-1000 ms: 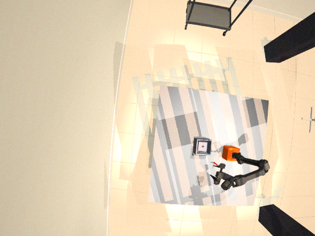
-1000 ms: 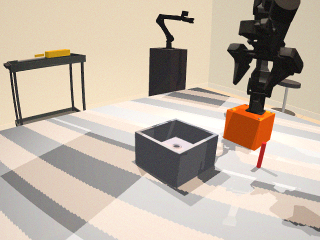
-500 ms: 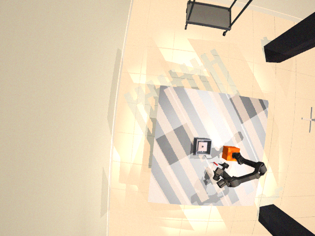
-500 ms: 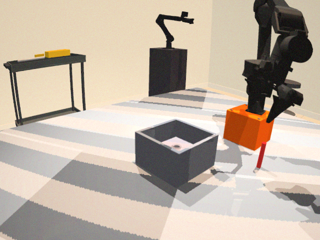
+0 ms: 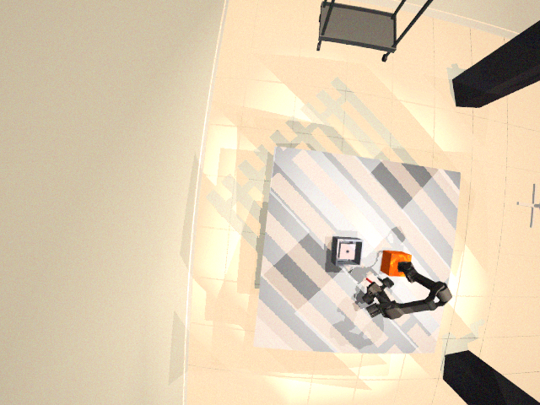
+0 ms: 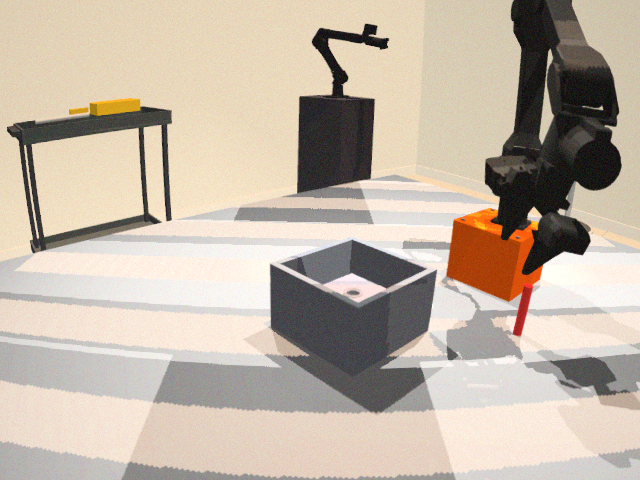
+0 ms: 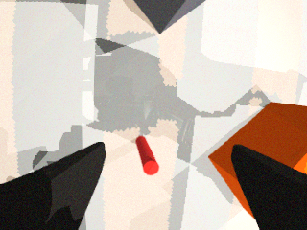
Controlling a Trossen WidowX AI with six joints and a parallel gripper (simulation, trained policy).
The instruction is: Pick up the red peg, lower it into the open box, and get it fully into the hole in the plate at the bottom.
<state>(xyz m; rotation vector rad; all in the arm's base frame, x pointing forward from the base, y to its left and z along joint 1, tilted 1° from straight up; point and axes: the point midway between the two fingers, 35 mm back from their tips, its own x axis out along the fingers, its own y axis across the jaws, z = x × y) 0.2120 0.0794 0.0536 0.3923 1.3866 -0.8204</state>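
Gripper (image 5: 376,290) (image 6: 515,255) (image 7: 168,150) wide and empty above peg (image 5: 369,280) (image 6: 522,310) (image 7: 146,155), near-upright outside box (image 5: 335,251) (image 6: 320,320) (image 7: 160,14), with off-centre descent liable to topple peg or knock a finger against orange block (image 5: 389,262) (image 6: 480,258) (image 7: 269,129).

Claw (image 5: 375,290) (image 6: 515,255) (image 7: 168,150) lower than before, turned, nearer the red peg (image 5: 369,280) (image 6: 522,310) (image 7: 147,156)
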